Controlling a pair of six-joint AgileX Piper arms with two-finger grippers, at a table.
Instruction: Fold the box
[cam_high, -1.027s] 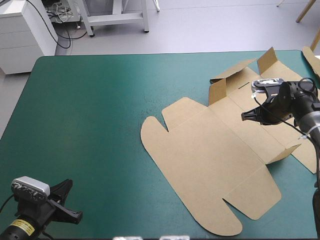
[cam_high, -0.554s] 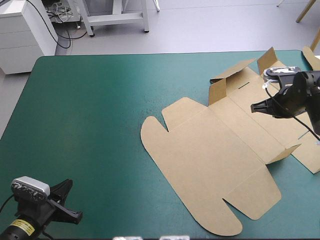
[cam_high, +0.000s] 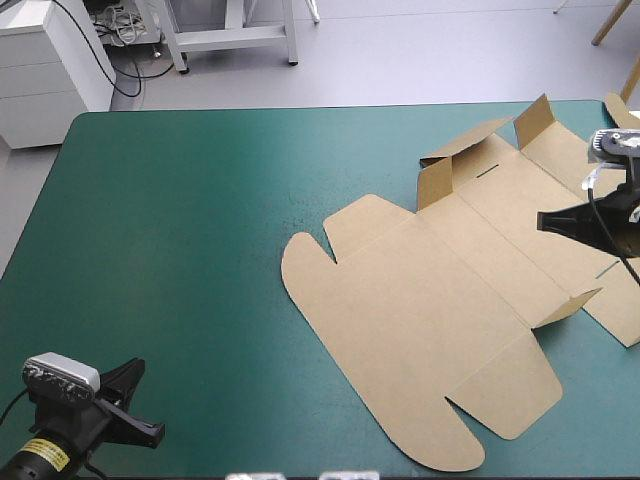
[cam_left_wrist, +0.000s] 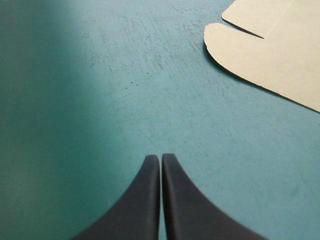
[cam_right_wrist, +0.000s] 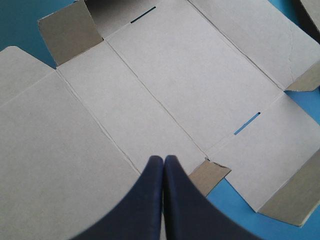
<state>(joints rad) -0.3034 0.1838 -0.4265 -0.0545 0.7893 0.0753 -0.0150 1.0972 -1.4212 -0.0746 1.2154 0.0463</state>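
1. High view: brown box (cam_high: 430, 320) lies nearly flat on the teal-green surface (cam_high: 180, 220), in the right half of the frame.
2. Long axis runs diagonally: rounded lid end lower centre, slotted end upper right.
3. Closed and empty: right jaws over its right end, left jaws at lower left, well apart.
4. Folding looks barely begun; next, a side wall needs raising.

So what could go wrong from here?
The box lies loose and mostly flat, held by neither hand, so a push from the shut right hand might just slide it. The left hand is far off over bare cover, so it can't steady the sheet yet. A small raised flap sits close by the right hand and could get crushed.
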